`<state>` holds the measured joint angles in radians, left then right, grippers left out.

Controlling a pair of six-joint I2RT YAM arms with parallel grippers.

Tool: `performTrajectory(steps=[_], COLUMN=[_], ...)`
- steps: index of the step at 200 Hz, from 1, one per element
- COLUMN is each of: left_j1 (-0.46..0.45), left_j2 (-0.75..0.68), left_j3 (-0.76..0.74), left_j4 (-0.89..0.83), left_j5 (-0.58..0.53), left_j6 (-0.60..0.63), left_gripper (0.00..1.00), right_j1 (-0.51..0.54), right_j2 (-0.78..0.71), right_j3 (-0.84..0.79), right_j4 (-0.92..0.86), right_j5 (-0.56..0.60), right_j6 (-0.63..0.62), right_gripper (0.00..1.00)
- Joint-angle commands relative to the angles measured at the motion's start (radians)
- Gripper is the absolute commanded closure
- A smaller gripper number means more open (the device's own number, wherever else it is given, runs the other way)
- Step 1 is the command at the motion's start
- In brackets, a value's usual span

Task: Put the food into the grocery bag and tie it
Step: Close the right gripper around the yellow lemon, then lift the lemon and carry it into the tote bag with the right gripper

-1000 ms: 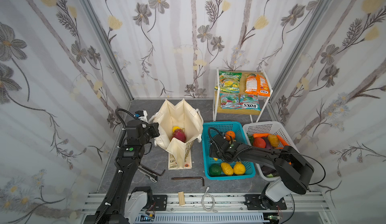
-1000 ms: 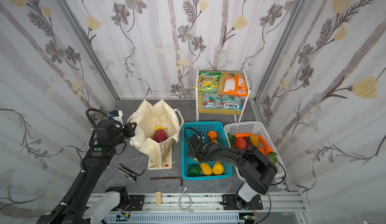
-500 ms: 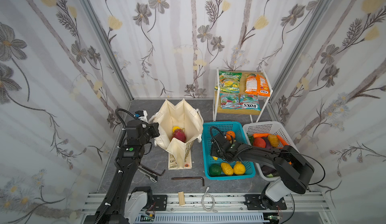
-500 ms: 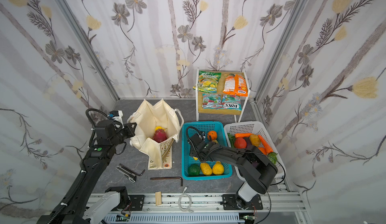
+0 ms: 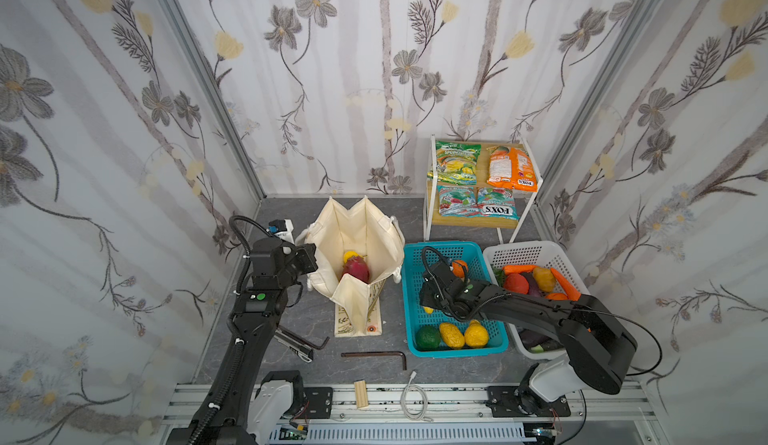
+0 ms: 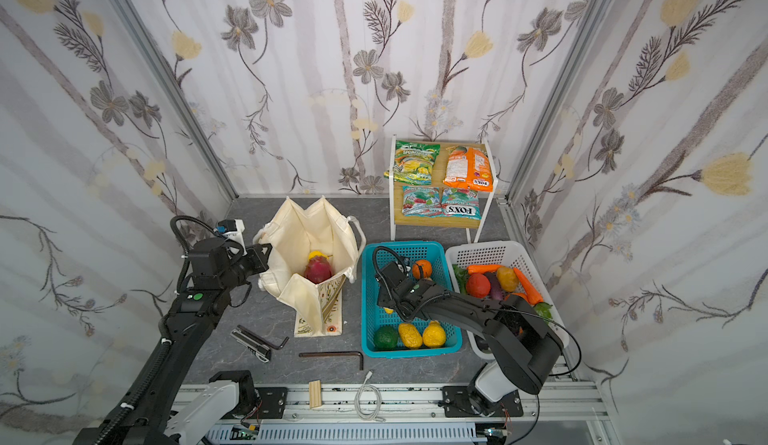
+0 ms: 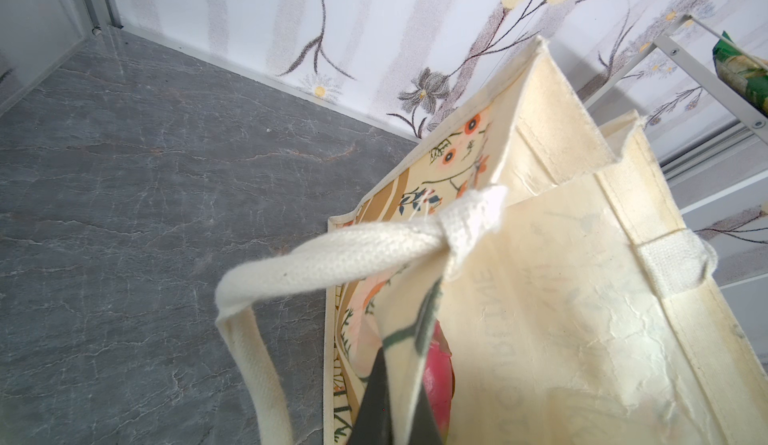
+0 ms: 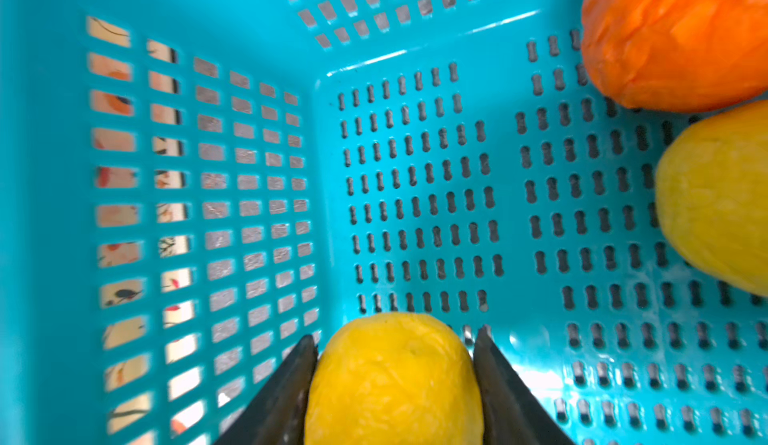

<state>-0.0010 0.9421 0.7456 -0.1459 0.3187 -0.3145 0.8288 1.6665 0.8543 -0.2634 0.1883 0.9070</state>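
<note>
Moved: right jaws, closer together than a second ago
Right side: right jaws apparently pressing both flanks of lemon (image 8: 395, 384) in teal basket (image 5: 457, 349)
Left side: left jaws pinched on grocery bag (image 5: 361, 231) wall
Bag: on desk (image 5: 374, 364), dragon fruit (image 5: 355, 268) inside

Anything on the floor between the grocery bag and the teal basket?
No, only bare grey floor separates grocery bag and teal basket, in both top views.
</note>
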Motion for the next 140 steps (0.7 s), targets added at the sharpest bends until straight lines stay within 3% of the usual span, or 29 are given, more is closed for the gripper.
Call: performTrajectory(steps=[1,61,140], left_j1=[0.000,0.000,0.000], left_j2=[-0.003,-0.002,-0.005], left_j3=[0.005,0.006,0.006], left_j4=[0.022,0.023,0.023], left_j5=[0.005,0.009,0.011], left_j6=[0.003,0.003,0.003], left_gripper=[1.00,1.00,1.00], right_j1=[0.000,-0.056,-0.056], right_j2=[-0.037,-0.165,-0.253], right_j3=[0.017,0.071,0.286], right_j4=[-0.021,-0.116,-0.202], right_j5=[0.030,0.104,0.211], right_j6=[-0.002,-0.032,-0.149], right_gripper=[0.46,0.45,0.45])
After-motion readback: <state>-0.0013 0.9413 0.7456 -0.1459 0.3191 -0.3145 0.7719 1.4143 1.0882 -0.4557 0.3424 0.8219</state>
